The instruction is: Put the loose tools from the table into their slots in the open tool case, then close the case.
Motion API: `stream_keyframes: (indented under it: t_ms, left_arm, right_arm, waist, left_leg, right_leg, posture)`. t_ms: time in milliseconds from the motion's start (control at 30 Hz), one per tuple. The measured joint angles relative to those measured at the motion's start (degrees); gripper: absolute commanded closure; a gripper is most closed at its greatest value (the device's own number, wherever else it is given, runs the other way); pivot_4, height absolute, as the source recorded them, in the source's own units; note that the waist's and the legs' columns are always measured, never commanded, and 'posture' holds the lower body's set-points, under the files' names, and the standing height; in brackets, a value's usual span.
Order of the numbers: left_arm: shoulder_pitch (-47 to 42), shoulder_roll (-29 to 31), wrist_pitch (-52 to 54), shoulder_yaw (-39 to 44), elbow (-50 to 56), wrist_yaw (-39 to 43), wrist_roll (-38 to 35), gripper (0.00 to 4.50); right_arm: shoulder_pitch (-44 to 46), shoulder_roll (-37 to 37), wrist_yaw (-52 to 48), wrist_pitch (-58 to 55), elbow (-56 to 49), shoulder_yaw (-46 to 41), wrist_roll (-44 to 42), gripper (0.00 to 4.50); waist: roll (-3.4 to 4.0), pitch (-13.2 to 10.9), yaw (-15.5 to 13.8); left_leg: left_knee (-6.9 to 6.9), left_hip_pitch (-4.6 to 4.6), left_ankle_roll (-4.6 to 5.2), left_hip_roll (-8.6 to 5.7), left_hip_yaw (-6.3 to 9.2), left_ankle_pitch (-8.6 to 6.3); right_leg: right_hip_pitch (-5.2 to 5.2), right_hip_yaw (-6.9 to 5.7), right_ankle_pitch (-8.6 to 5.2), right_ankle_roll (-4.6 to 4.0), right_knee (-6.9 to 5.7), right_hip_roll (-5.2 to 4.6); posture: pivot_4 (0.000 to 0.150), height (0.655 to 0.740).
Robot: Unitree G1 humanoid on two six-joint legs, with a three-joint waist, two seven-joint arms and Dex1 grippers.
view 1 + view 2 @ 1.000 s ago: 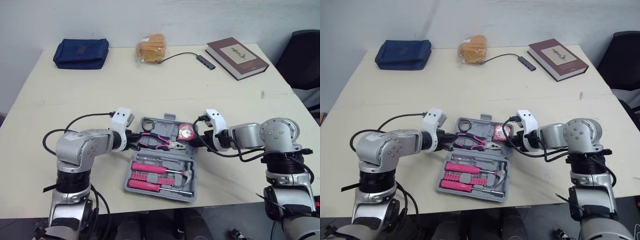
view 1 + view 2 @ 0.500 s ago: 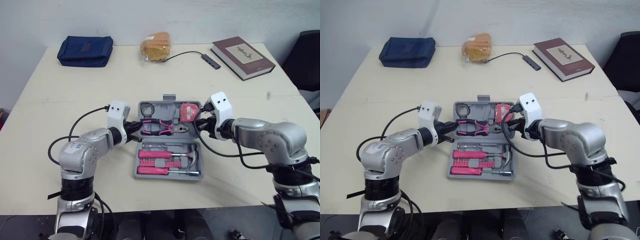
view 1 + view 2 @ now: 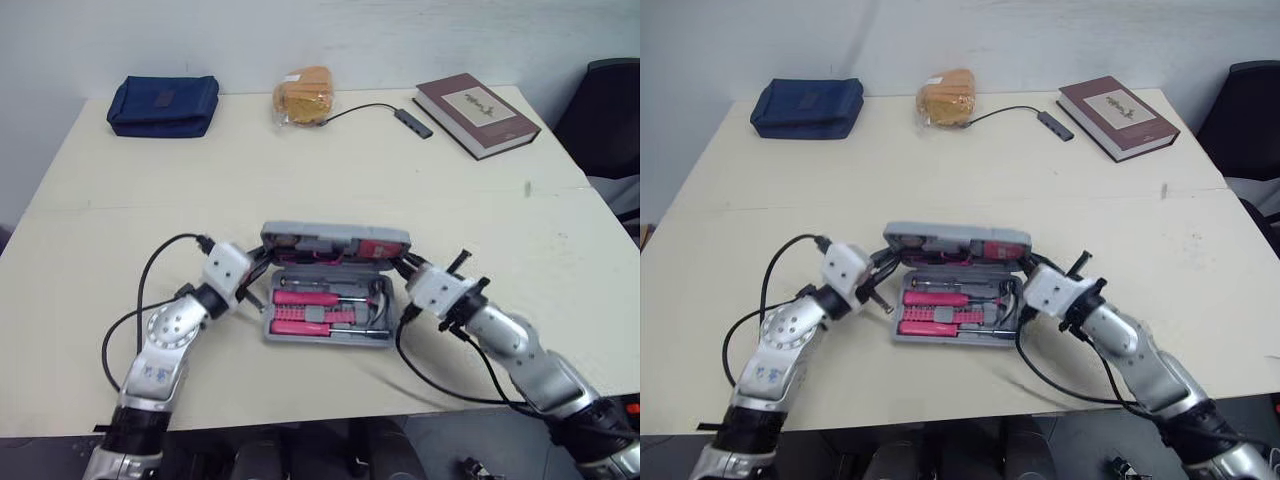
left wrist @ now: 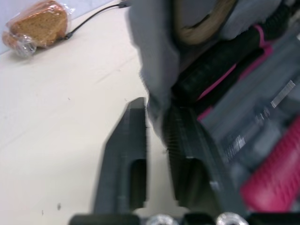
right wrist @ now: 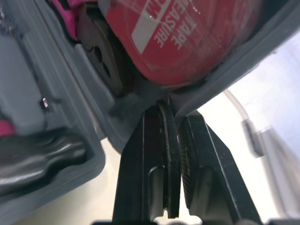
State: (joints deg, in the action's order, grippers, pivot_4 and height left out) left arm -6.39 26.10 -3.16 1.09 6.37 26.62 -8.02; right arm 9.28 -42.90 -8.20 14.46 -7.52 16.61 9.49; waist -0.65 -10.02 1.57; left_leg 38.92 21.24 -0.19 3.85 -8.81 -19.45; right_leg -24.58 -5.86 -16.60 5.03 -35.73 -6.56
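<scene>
Left gripper (image 3: 262, 272): jaws clamped on the left side edge of the tool case (image 3: 325, 338) lid (image 3: 335, 239). In the wrist view the grey lid wall runs down between the two fingers (image 4: 126, 154).
Right gripper (image 3: 403, 264): same on the opposite side, jaws pinched on the lid's right rim, with the fingers (image 5: 152, 159) either side of the grey wall.
Lid spans between the two sets of jaws, tilted up partway over the base, not shut.
Just inside the left jaws, seated in the lid: pliers (image 4: 220, 65) with black and pink grips, and a tan tape roll (image 4: 201, 18) beyond them.
Just inside the right jaws, in the lid corner: red tape measure (image 5: 187, 37).
Base lies flat on the table (image 3: 120, 200), below and between both jaws, with pink-handled tools (image 3: 305, 318) in its slots.
Well beyond the jaws, along the table's far edge: blue pouch (image 3: 163, 104) past the left jaws, bagged bread (image 3: 303, 96) about midway, and a cable with a small hub (image 3: 410, 122) and a brown book (image 3: 476, 113) past the right jaws.
</scene>
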Motion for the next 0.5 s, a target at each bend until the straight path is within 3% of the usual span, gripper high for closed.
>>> stream_keyframes:
  t_ms: [133, 167, 300, 433, 500]
  left_arm:
    - [4.84, 3.26, -1.32, 7.24, -3.31, 0.56, -1.07, 0.77]
    - [5.54, 4.05, -0.41, 8.83, -3.49, 0.82, -1.99, 0.76]
    - [9.49, 7.98, 5.77, 15.40, -2.99, 4.23, -7.91, 0.76]
    - [11.04, 10.84, 10.27, 17.93, -3.03, 9.08, -11.55, 0.76]
    - [9.61, 10.82, 10.90, 17.98, -3.20, 10.75, -12.59, 1.31]
  right_arm:
    - [-5.30, -0.46, 0.00, 3.55, 2.62, -3.28, 4.25, 1.78]
    - [-6.57, -1.13, -0.30, 4.52, 2.27, -4.27, 4.59, 1.37]
    - [-15.00, -5.85, -4.70, 9.07, 1.30, -8.77, 3.83, 1.37]
    - [-22.19, -9.23, -11.03, 11.69, 0.93, -15.84, -3.57, 1.37]
    - [-23.68, -9.18, -14.75, 10.42, -0.06, -17.58, -9.28, 1.31]
  waist:
    - [-0.02, -0.02, -0.19]
    - [-0.02, -0.01, -0.14]
    - [-0.02, -0.02, -0.13]
    - [-0.08, -0.05, -0.17]
    - [-0.09, -0.05, -0.13]
  left_leg:
    - [0.04, 0.04, 0.14, -0.03, 0.10, -0.05]
    - [0.04, 0.02, 0.17, -0.03, 0.10, -0.07]
    - [0.02, 0.03, 0.21, -0.02, 0.12, -0.12]
    - [0.05, -0.03, 0.28, -0.04, 0.15, -0.19]
    - [0.06, -0.06, 0.33, -0.02, 0.19, -0.23]
  right_leg:
    - [0.03, -0.05, 0.00, 0.00, -0.01, -0.09]
    - [0.06, -0.05, 0.00, 0.00, 0.00, -0.09]
    - [0.07, -0.07, -0.01, 0.01, 0.04, -0.09]
    - [0.17, -0.08, 0.03, 0.06, 0.07, -0.08]
    - [0.20, -0.08, 0.05, 0.04, 0.05, -0.07]
  posture:
    - [0.150, 0.7400]
    - [0.150, 0.7400]
    - [0.150, 0.7400]
    - [0.150, 0.7400]
    - [0.150, 0.7400]
